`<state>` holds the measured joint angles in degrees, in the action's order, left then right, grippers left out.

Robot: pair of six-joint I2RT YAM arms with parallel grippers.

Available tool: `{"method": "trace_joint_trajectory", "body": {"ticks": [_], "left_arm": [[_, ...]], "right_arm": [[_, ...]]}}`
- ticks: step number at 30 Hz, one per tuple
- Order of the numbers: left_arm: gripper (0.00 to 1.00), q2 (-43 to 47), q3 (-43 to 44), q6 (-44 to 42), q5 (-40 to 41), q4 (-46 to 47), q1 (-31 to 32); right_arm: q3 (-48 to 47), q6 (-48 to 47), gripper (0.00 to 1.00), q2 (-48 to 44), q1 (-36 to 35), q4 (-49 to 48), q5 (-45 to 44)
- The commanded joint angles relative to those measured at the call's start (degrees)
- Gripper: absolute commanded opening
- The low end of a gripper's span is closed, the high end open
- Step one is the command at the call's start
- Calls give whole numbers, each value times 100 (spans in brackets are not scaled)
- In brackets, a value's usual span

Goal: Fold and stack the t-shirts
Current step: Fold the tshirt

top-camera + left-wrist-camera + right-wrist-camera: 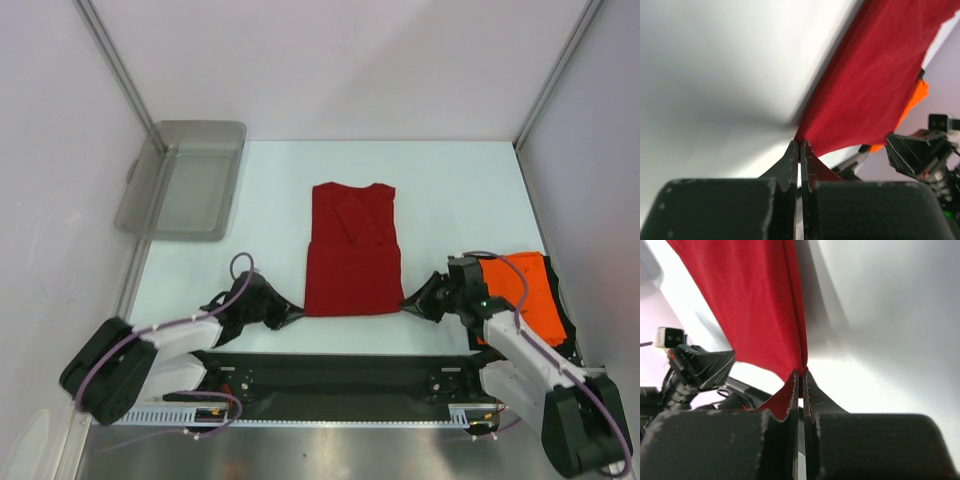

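Pinching near corners of red t-shirt [352, 262]

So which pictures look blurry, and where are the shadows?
Left wrist: the table is a smooth grey blur, with a dark shadow next to the dark red t-shirt. Right wrist: the same blur and shadow beside the shirt. Top external: sharp and evenly lit, with hardly any shadow.

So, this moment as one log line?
left claw: shut on dark red cloth t-shirt corner | right claw: shut on opposite corner | bright orange cloth t-shirt: at right
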<state>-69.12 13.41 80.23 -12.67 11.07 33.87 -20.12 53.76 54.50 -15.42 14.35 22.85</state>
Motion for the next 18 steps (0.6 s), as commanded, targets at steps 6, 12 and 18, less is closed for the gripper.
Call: {"method": "trace_joint_trajectory", "body": {"ticks": [6,12,18], "left_arm": [[0,2024,-410,354,299,-1692,304],[0,2396,440,-243,230,-2407,305],[1,683,2442,-1263,98,-2514,-229]], "right_arm": [[210,161,0,-1633,-681,2123,-510],[-421,30,0,-1446,-690,2433,-431],[-2570,-1059,0,717,-182,2257,-194]]}}
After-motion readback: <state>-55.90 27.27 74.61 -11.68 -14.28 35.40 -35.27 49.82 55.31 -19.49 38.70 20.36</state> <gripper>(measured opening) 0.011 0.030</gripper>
